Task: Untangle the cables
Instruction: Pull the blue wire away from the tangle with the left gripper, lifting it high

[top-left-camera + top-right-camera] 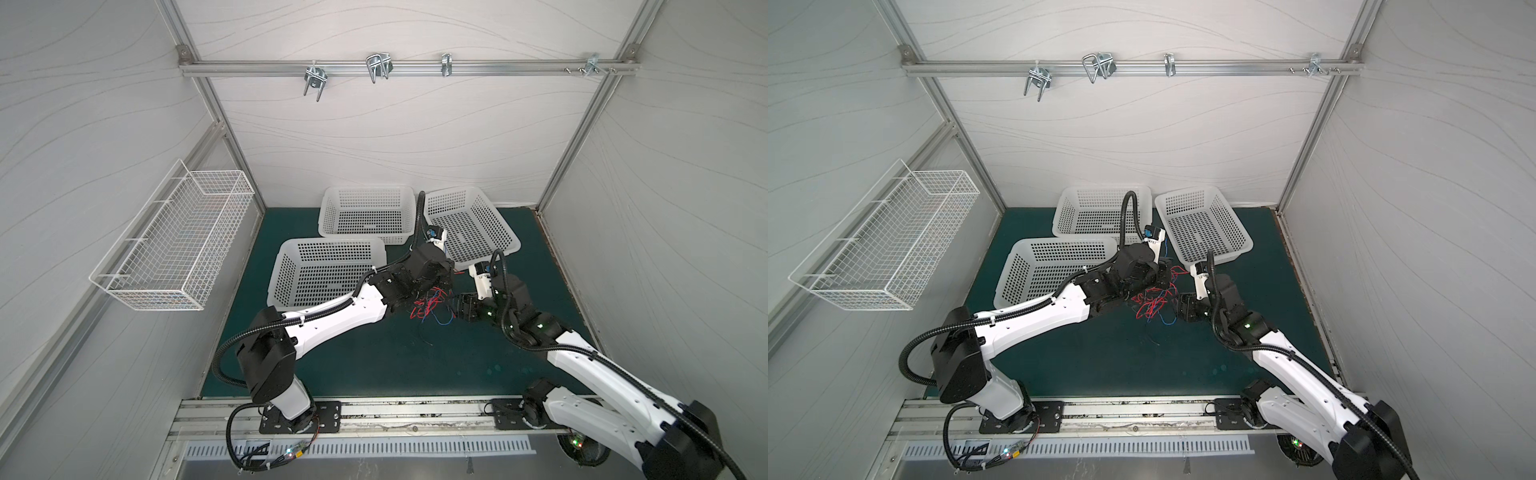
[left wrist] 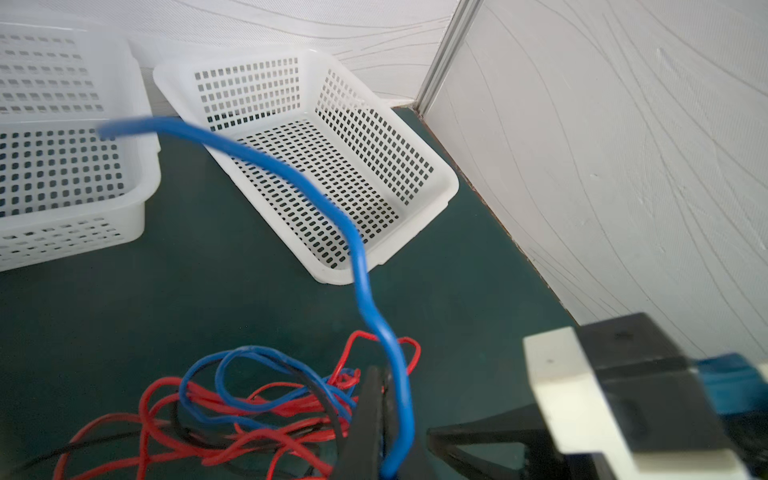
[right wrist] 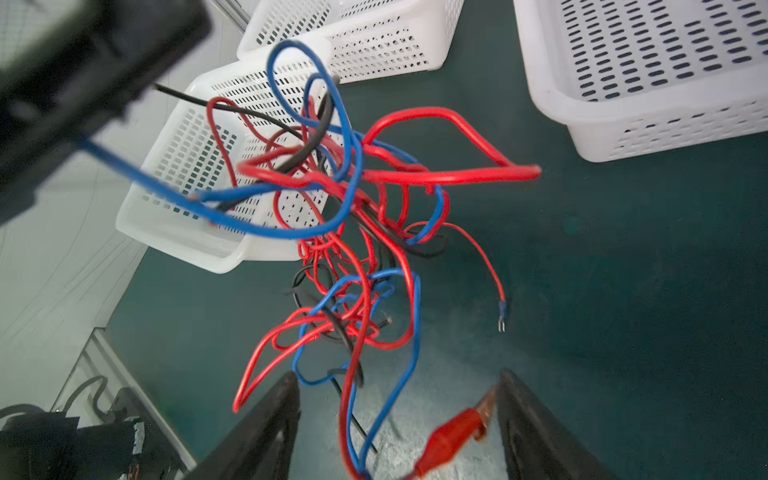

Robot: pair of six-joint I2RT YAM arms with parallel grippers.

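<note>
The cables (image 1: 430,305) (image 1: 1154,303) are a knot of red, blue and black wires between my two grippers, over the green mat. My left gripper (image 2: 380,374) (image 1: 434,286) is shut on a blue cable (image 2: 365,266), which arcs up and away from its fingers. In the right wrist view that blue cable (image 3: 137,174) curves slackly from the left gripper into the tangle (image 3: 345,208). My right gripper (image 3: 399,399) (image 1: 459,309) is open just beside the knot. Loose red and blue strands and a red alligator clip (image 3: 457,432) hang between its fingers, not pinched.
Three white perforated plastic baskets stand behind the knot: one at front left (image 1: 332,241), one at the back (image 1: 368,189), one at the right (image 1: 515,245). A white wire basket (image 1: 174,249) hangs on the left wall. Walls enclose the mat (image 1: 374,357).
</note>
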